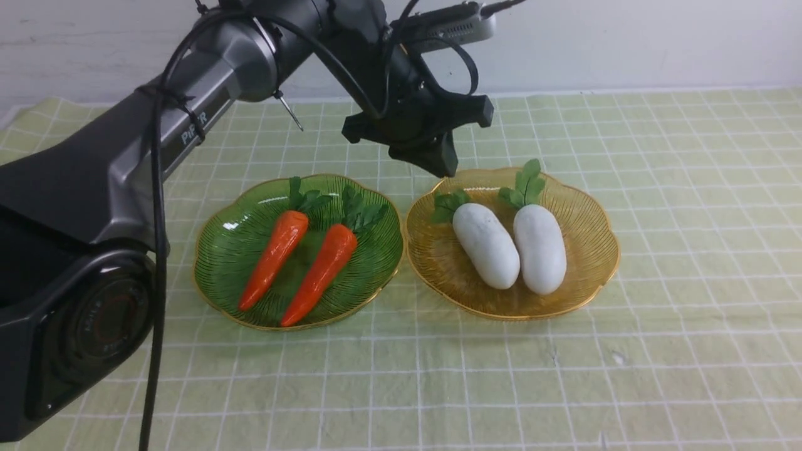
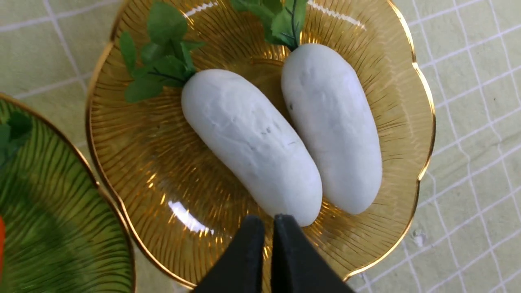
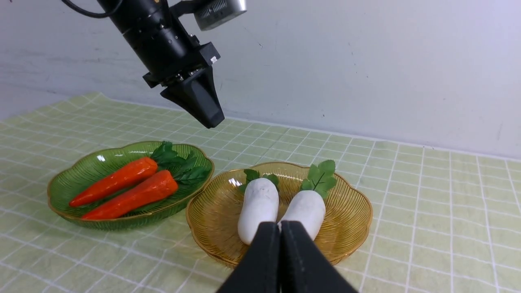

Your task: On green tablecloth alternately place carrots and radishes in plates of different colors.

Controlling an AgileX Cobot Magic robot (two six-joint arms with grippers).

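On the green tablecloth (image 1: 689,250), my pressed-together left gripper (image 1: 446,168) hangs above the amber plate (image 1: 592,275); its matte radishes (image 1: 487,246) look light, graspable mid-body.

Grey-and-black left arm (image 1: 125,156), black cable (image 1: 156,250) zip-tied along it, white lettering (image 1: 194,128), matte black wedge-shaped claw (image 1: 446,168), silver wrist camera (image 1: 457,28)

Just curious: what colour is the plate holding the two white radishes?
The plate is amber-yellow, gold-rimmed; clearest in left wrist view.

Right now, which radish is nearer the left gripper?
The radish on the side toward the green plate. The shut left gripper hangs on its side of the amber plate, while the other radish lies farther off.
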